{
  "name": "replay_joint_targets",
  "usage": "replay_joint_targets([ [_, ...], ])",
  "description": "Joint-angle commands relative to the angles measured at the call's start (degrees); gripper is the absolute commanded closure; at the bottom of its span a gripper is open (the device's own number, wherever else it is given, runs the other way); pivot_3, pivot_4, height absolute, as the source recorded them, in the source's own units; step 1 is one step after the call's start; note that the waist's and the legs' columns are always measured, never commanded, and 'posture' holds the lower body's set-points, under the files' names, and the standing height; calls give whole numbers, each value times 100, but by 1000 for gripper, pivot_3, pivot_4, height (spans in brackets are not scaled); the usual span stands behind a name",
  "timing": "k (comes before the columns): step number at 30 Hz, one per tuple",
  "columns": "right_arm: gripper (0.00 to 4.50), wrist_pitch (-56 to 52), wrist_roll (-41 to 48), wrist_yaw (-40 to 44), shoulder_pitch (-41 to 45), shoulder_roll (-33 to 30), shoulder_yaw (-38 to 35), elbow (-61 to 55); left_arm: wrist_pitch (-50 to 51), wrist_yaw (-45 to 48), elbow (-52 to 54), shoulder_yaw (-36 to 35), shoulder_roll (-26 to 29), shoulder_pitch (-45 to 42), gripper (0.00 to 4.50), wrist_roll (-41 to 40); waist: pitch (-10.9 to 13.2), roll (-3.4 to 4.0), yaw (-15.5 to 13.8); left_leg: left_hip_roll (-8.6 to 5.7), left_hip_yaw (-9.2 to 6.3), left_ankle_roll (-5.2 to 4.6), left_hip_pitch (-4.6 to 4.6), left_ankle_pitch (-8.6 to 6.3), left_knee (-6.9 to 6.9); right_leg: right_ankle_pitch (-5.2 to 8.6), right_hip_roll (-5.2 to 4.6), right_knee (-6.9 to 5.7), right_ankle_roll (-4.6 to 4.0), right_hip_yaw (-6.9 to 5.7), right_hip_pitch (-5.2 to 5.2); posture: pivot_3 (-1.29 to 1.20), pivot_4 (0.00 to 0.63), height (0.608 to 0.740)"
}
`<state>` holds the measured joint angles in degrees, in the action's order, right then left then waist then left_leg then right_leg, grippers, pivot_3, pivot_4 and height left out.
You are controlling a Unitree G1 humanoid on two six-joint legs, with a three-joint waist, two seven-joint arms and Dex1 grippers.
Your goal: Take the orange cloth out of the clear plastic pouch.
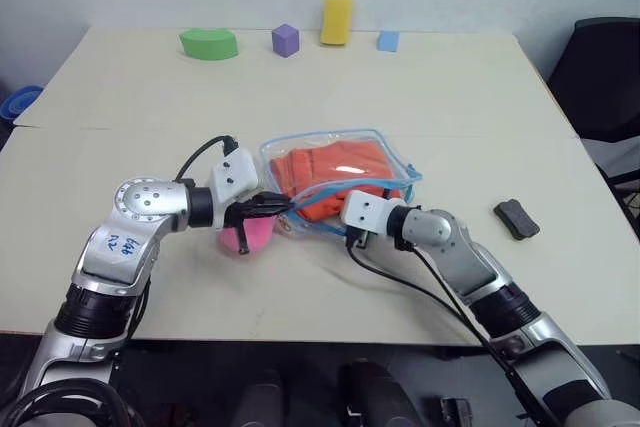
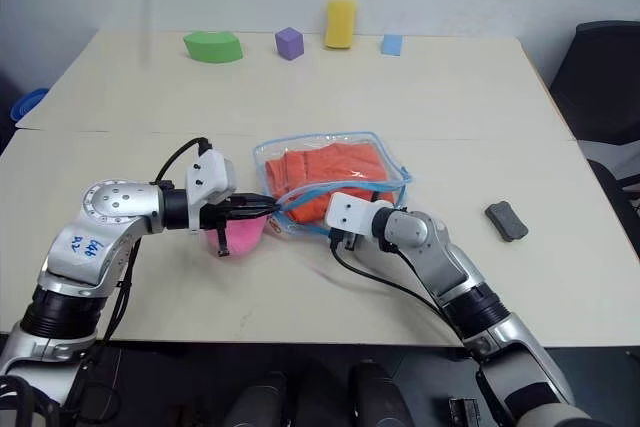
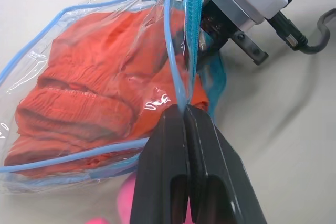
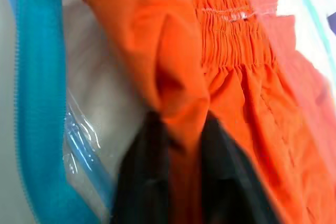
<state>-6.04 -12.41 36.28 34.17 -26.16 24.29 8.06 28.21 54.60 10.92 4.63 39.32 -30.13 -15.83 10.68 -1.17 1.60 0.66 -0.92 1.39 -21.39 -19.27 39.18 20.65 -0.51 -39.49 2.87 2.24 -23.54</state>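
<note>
The clear plastic pouch [image 1: 340, 182] with light-blue zipper trim lies mid-table, its mouth toward me. The orange cloth [image 1: 335, 169] sits folded inside it. My left gripper [image 3: 185, 109] is shut on the pouch's blue zipper edge [image 3: 190, 35], holding the mouth up. A pink block lies on the table just under that hand. My right gripper [image 4: 181, 124] reaches into the mouth from the right and is shut on a fold of the orange cloth [image 4: 178, 72]; its fingertips are hidden inside the pouch in the head views.
Along the table's far edge stand a green block [image 1: 209, 43], a purple cube [image 1: 285, 40], a yellow block [image 1: 336, 18] and a small blue block [image 1: 387, 41]. A dark grey pad [image 1: 516, 219] lies at the right. A black chair [image 1: 600, 67] stands beyond the right edge.
</note>
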Motion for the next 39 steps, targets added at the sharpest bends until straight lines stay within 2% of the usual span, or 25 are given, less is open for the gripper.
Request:
replay_joint_targets([
  [1,4473,27,-17,312,-149,-181,-68,-37,62,-174,201,-195,-78,-101,4500,-134,0,0,-2,0,0,0,0,0,0,0,0,0,0,0,0,0,150,740],
  [7,4473,1552,221,1328,-740,-1111,24,-1144,228,-726,-178,-339,-364,-348,4500,-15,0,-1,-27,-2,-4,-3,-5,-2,1,0,-1,1,0,-4,5,0,150,740],
  [10,4473,2634,781,2061,-1209,-1939,-177,-1750,113,-969,-493,-318,-369,-404,4500,226,-1,-2,-15,-3,-3,-4,-5,-2,-1,0,1,5,0,-4,4,0,150,740],
  [13,4473,3186,1059,2463,-1523,-2596,-406,-1914,-66,-1037,-674,-270,-298,-385,4500,396,-1,-3,-9,-2,-3,-4,-1,-2,-2,0,2,14,1,-4,8,0,150,740],
  [16,4473,3549,1290,2760,-1830,-3209,-716,-1935,-429,-970,-806,-190,-85,-262,4500,662,-1,-3,-2,-2,-1,-6,4,-3,-1,0,3,12,1,0,8,0,150,740],
  [19,4473,3889,1498,2960,-2318,-3886,-1204,-1726,-913,-712,-907,-226,368,1,4500,883,-1,-3,0,1,2,-6,9,-3,-4,0,5,11,0,2,9,0,150,740],
  [23,4473,4099,1572,2927,-2903,-4324,-1771,-1225,-1407,-237,-815,-420,977,419,4500,868,0,-3,-5,3,5,-9,10,-5,-8,0,4,17,0,5,11,0,150,740],
  [26,4473,3848,1698,2707,-3209,-4299,-2237,-749,-2041,462,-544,-633,1451,989,4500,592,-1,-3,6,4,5,-15,11,-8,-8,0,3,17,0,6,13,0,150,740],
  [29,4473,3230,1848,2310,-3170,-3953,-2533,-495,-2417,958,-232,-761,1662,1483,4500,327,0,-2,1,5,12,-14,16,-8,-12,0,2,17,0,11,14,0,150,740],
  [36,4473,916,2066,1125,-2411,-2669,-2739,-763,-2380,1160,201,-680,1563,1696,4500,111,1,0,-1,5,10,-29,18,-16,-8,0,3,10,0,12,17,0,150,740],
  [39,4473,526,1896,948,-2331,-2463,-2696,-894,-2382,1201,186,-607,1572,1697,4500,194,2,3,-2,5,11,-29,11,-16,-10,0,4,9,0,13,9,0,150,740],
])
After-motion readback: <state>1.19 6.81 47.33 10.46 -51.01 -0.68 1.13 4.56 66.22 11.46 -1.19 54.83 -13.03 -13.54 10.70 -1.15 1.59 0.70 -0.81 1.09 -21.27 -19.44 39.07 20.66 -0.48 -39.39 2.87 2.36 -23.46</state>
